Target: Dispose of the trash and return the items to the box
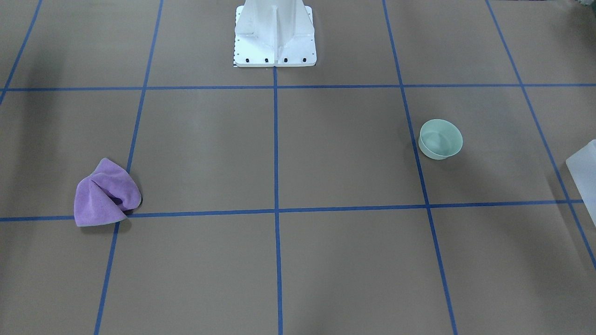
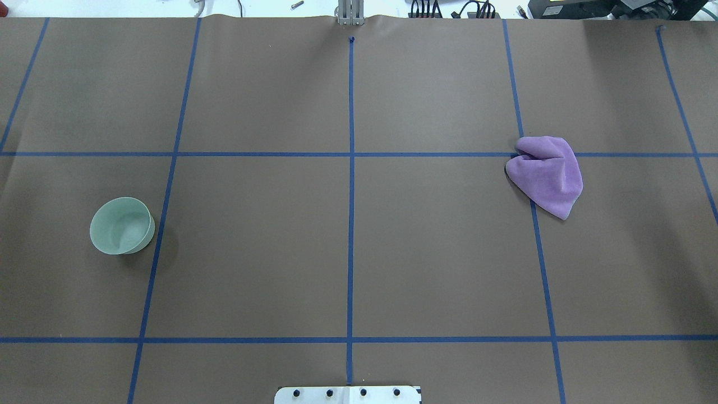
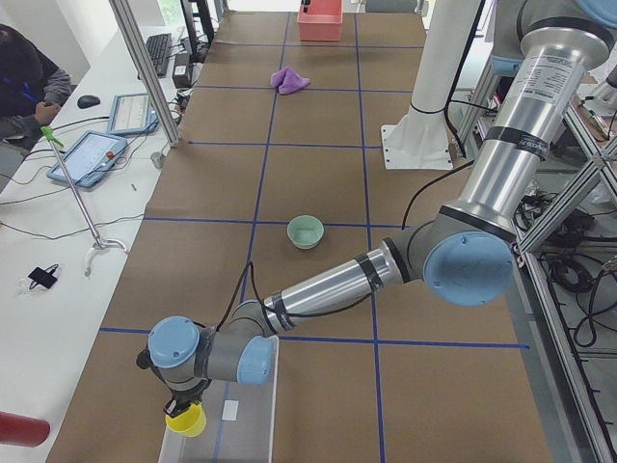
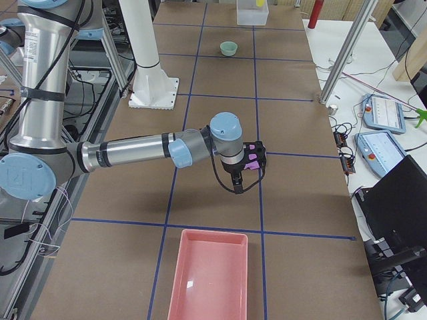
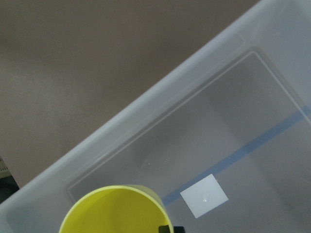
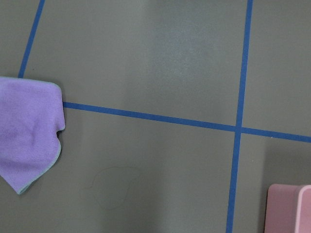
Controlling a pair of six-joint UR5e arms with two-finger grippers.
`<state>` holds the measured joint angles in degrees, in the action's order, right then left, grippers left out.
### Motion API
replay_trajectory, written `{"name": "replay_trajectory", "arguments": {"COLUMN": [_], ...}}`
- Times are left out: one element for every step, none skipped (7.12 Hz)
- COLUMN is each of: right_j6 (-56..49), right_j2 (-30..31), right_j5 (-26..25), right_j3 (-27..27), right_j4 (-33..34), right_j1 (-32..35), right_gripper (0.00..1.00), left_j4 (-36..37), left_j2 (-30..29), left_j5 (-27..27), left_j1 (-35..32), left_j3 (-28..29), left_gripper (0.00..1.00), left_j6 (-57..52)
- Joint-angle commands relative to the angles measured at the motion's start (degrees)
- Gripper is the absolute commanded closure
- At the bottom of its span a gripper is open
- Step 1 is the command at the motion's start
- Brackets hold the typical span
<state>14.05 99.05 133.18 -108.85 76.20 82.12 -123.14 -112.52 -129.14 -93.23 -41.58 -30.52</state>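
Nearest, at the robot's left end of the desk (image 2: 252, 252), the left gripper (image 3: 179, 405) was clenched on the rim of a yellow cup (image 5: 114, 211). It held the cup over the clear box (image 5: 233, 111), not yet lowered in. That suited the task: the cup looked like an item to be returned, and the box was its home.

Further along, a green bowl (image 2: 122, 225) stood upright and alone, probably the next thing for that arm. Well beyond it a purple cloth (image 2: 547, 174) lay bunched on a tape crossing. The right gripper (image 4: 248, 160) hung above it, likely lining up a pick; it was released. At the far end sat a pink tray (image 4: 210, 273), perhaps meant for trash.

The desk was covered in brown paper marked off by blue tape (image 2: 350, 224) in a grid, with the white pedestal (image 1: 274, 32) at its edge. A white side desk (image 3: 58, 241) carried tablets (image 3: 89, 157), and a person (image 3: 24, 82) sat there.
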Motion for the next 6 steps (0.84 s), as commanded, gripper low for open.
{"name": "replay_trajectory", "arguments": {"right_j6": [0.01,0.01,0.01,0.01,0.01,0.1], "right_j2": [0.0,0.0,0.0,0.0,0.0,0.0], "right_j5": [-0.03,-0.2,-0.2,-0.2,-0.2,-0.2], "right_j3": [0.04,0.04,0.04,0.04,0.04,0.04], "right_j4": [0.0,0.0,0.0,0.0,0.0,0.0], "right_j1": [-0.03,-0.03,-0.11,-0.12,-0.12,-0.2], "right_gripper": [0.0,0.0,0.0,0.0,0.0,0.0], "left_j4": [-2.52,-3.85,-3.77,-3.77,-3.77,-3.07], "left_j2": [0.45,0.46,0.2,-0.07,-0.24,-0.33], "left_j5": [-0.06,-0.06,-0.06,0.02,-0.06,-0.5], "left_j1": [1.29,1.3,1.3,1.3,1.3,1.21], "left_j3": [1.93,3.25,3.18,3.0,2.74,0.73], "left_gripper": [0.83,0.83,0.7,0.57,0.42,0.36], "left_j6": [0.28,0.28,0.28,0.37,0.2,0.28]}}
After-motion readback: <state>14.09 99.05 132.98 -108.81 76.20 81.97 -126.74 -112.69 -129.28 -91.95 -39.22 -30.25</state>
